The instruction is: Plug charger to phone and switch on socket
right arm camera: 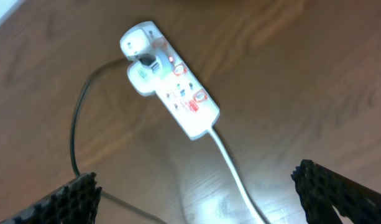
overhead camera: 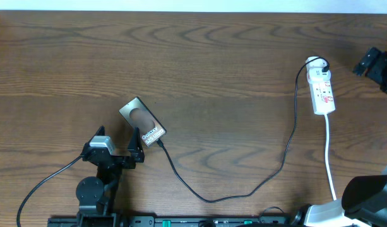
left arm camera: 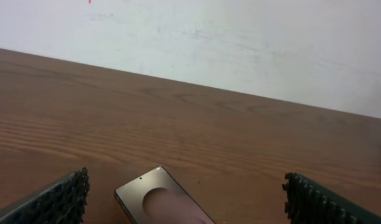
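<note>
Where the left arm stands at the near edge of the table (overhead camera: 231, 57), the left claw (left arm camera: 185, 186) is spread wide, its fingers (left arm camera: 59, 200) short of the phone (overhead camera: 141, 118) and apart from it. The wrist view cuts off the phone's lower end. From that end the charger (overhead camera: 206, 198) loops across the wood to the socket (overhead camera: 322, 85) at far right; its tip is seated in the phone. Farther on, the right claw (right arm camera: 196, 177) hangs spread above the socket, whose glare-washed switch is hard to read.
</note>
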`<state>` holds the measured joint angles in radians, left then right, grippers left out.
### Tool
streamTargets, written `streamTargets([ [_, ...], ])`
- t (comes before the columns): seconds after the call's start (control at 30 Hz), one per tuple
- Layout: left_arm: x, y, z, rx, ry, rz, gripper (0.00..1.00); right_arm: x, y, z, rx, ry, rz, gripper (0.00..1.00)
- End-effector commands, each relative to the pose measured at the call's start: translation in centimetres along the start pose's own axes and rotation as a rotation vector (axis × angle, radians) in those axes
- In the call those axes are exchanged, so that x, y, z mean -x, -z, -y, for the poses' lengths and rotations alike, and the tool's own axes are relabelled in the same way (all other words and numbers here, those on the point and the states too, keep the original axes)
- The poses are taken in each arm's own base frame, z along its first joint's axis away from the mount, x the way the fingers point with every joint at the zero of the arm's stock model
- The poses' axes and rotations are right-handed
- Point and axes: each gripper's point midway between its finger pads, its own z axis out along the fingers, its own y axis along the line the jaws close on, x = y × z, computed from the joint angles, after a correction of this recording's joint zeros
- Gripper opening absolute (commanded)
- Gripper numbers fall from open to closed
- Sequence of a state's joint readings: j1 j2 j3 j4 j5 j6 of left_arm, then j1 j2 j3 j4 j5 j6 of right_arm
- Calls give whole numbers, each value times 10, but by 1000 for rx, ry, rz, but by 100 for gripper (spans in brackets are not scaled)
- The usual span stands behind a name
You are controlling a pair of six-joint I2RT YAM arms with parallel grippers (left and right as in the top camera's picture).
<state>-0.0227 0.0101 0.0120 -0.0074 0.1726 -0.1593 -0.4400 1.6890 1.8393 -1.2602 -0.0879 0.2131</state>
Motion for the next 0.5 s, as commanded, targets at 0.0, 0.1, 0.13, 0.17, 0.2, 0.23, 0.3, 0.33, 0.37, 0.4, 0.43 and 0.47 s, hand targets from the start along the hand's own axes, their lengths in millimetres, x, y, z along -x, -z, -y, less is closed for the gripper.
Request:
streamTargets([
  [0.0,-14,0,-3,10,-8,-49,98,6,-8,-14,16,25,42,99],
  [0.1,-14,0,-3,10,-8,-49,98,0,-24,-37,61,83,98,99],
  [0.13,-14,0,-3,10,-8,-49,98,-4,-28,-42,73,97,116,99],
  [0.17,-14,0,-3,10,-8,-49,98,-8,-31,-47,87,112,138,99],
  [0.2,-14,0,-3,10,-8,-49,98,-11,-33,-50,97,121,153,99],
  [0.23,-14,0,-3,10,-8,-49,98,-18,-36,-56,117,140,188,99],
  [0.3,-14,0,-3,10,-8,-49,98,-33,-38,-62,149,164,244,99],
  [0.33,-14,0,-3,10,-8,-49,98,-38,-39,-63,159,172,258,99],
  [0.37,-14,0,-3,10,-8,-49,98,-44,-38,-65,173,180,283,99],
  [0.4,-14,0,-3,10,-8,-49,98,-54,-38,-66,188,190,309,99],
  [0.43,-14,0,-3,10,-8,-49,98,-62,-37,-68,207,215,349,99],
  [0.47,-14,0,-3,10,-8,-49,98,-67,-36,-69,218,232,374,99],
])
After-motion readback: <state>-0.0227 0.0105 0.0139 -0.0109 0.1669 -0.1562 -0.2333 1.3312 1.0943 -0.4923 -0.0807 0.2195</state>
